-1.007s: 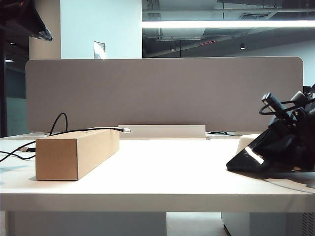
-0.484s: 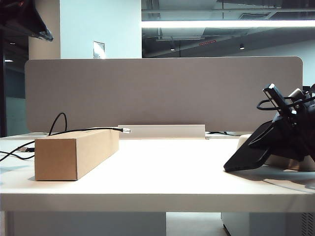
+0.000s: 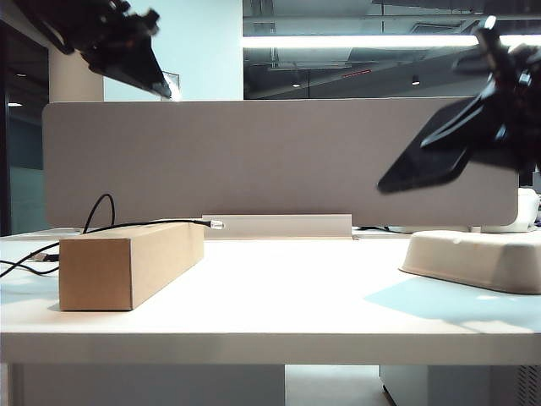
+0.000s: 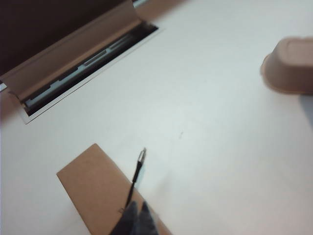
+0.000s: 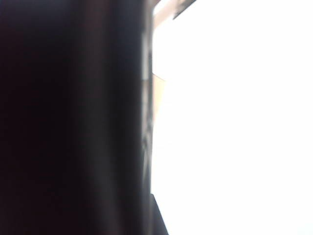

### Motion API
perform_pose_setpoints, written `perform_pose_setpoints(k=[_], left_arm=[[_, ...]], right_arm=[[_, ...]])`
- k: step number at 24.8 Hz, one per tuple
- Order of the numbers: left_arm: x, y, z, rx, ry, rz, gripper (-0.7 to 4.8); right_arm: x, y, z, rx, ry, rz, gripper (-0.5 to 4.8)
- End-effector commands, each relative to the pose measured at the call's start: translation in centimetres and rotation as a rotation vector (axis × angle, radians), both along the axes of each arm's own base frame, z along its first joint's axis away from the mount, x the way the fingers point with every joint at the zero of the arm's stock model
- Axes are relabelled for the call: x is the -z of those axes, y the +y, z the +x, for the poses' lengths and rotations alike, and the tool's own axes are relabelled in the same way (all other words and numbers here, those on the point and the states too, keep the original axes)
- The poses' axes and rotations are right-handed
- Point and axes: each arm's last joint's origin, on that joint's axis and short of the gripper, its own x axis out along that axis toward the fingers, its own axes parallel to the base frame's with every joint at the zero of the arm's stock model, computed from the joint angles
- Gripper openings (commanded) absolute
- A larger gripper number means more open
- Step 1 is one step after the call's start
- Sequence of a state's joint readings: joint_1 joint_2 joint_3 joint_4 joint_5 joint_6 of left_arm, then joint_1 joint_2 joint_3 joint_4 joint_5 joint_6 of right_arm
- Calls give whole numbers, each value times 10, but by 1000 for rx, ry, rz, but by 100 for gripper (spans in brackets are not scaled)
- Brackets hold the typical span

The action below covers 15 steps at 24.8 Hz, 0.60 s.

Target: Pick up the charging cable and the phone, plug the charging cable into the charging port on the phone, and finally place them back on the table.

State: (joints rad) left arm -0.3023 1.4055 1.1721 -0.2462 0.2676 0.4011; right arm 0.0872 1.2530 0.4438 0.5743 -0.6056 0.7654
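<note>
Both grippers hung above the desk (image 3: 279, 296): right gripper (image 3: 499, 127) clamped on the phone (image 3: 427, 156); the exterior and left wrist views showed the left gripper (image 4: 137, 220), fingers together, over the charging cable (image 4: 136, 174).

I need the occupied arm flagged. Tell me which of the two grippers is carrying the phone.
The right gripper, raised at the right, is shut on the phone above the tray. The left gripper is shut, holding nothing.
</note>
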Motion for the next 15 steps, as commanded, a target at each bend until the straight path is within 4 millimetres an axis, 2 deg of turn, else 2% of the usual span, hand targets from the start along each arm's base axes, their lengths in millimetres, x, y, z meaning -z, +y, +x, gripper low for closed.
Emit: perform_pose_setpoints(k=[1, 4, 10, 15], left_arm=[[-3, -9, 19, 30, -10, 36, -2], [-2, -18, 46, 65, 20, 104, -2], [11, -34, 87, 110, 98, 179, 1], [29, -44, 115, 124, 169, 193, 79]], right_arm=[[-18, -1, -7, -20, -80, 3, -9], [-30, -1, -17, -43, -119, 9, -9], [-38, -1, -27, -53, -120, 8, -9], [-39, -1, -32, -69, -114, -9, -9]])
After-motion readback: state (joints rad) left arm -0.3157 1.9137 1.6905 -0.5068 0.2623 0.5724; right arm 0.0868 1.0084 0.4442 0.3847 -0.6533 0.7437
